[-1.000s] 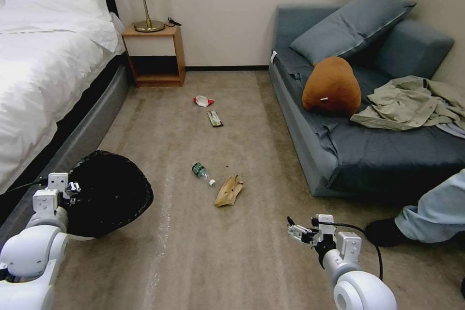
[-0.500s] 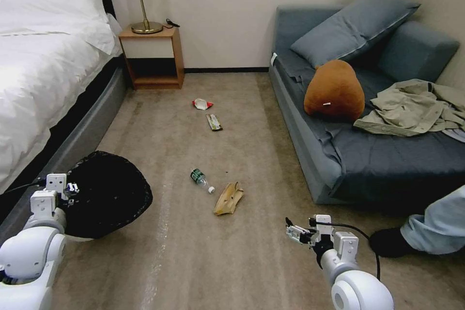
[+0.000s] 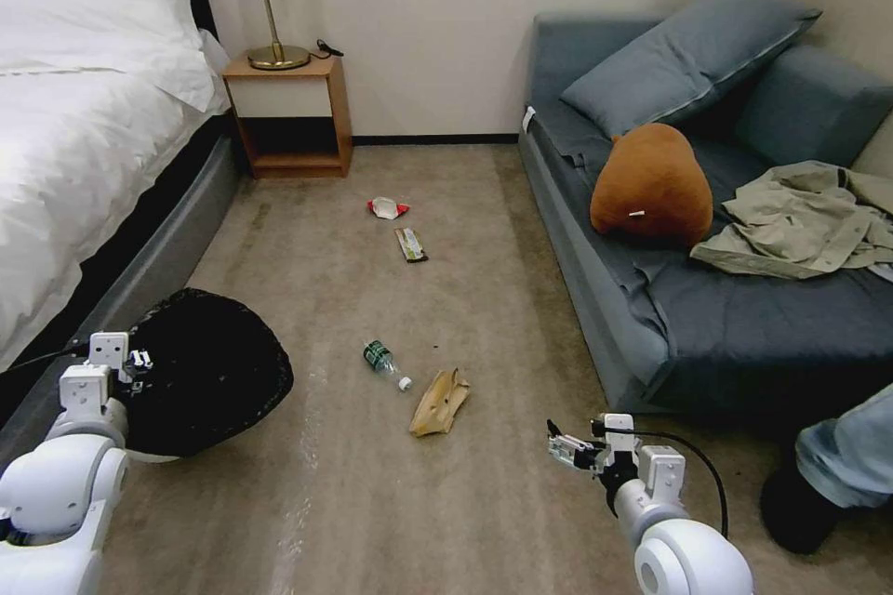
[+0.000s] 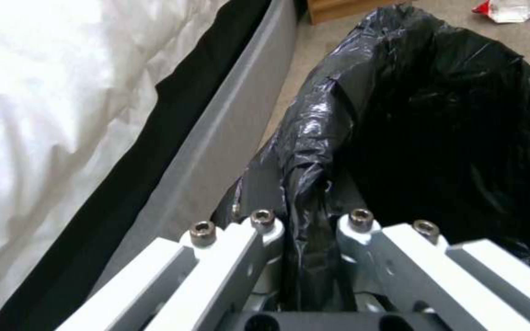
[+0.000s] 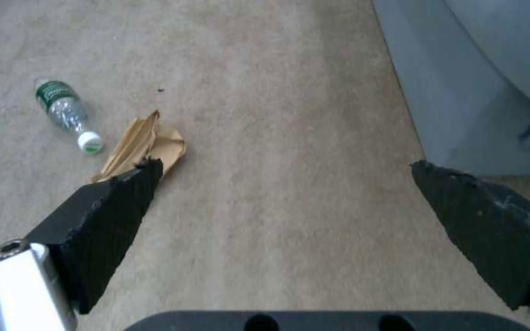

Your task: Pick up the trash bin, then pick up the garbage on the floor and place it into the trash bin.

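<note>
glossy plastic trash bin [image 3: 209, 372] liner, matt carpet [image 3: 446, 502]

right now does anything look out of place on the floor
Yes: four bits of litter lie on the carpet, a bottle on its side, a crumpled paper bag, a dark wrapper and a red-and-white wrapper.

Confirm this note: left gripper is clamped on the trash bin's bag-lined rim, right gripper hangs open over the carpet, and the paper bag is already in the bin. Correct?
Not the last part. The head view shows the paper bag on the carpet beside the bottle. The left gripper does clamp the trash bin rim, and the right gripper hangs open.
</note>
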You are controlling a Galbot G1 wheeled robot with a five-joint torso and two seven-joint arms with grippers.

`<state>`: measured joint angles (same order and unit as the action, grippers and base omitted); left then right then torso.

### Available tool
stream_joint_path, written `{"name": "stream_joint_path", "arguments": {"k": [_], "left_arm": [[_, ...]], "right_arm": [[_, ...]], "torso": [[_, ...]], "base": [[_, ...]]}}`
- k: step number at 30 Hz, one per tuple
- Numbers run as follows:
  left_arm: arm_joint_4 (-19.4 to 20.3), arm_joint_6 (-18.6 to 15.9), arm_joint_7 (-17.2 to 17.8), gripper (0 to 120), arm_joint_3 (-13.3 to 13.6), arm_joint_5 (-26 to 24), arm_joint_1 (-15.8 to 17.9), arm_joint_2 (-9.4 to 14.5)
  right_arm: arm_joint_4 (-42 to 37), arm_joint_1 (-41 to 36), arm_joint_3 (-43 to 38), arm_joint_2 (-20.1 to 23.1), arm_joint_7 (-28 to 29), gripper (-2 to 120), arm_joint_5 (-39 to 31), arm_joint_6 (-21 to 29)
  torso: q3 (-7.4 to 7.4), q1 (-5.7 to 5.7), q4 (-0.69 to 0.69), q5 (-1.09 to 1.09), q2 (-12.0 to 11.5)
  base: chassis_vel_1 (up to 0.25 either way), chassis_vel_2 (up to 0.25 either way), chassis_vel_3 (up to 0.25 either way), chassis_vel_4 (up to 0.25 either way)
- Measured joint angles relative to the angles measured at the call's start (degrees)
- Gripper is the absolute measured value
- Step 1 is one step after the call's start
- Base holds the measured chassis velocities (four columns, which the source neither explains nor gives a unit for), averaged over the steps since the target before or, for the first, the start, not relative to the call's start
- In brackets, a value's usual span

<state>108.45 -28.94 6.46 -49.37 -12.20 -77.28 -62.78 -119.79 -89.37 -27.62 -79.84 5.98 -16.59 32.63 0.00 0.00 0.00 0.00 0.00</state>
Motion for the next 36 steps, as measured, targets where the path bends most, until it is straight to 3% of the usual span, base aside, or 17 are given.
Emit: {"name": "stream_joint_path", "arguments": {"k": [36], "left_arm": [[-0.84, 1.54, -0.56, 5, -0.51, -0.47, -0.39, 0.57]], "right_arm": [[2.1, -0.56, 2.48, -1.45, -0.49, 100, 3.99, -1.27]], "torso": [[0.0, 0.0, 0.0, 0.0, 0.0]], "base": [[-0.113, 0.115, 0.116, -0.115]]}}
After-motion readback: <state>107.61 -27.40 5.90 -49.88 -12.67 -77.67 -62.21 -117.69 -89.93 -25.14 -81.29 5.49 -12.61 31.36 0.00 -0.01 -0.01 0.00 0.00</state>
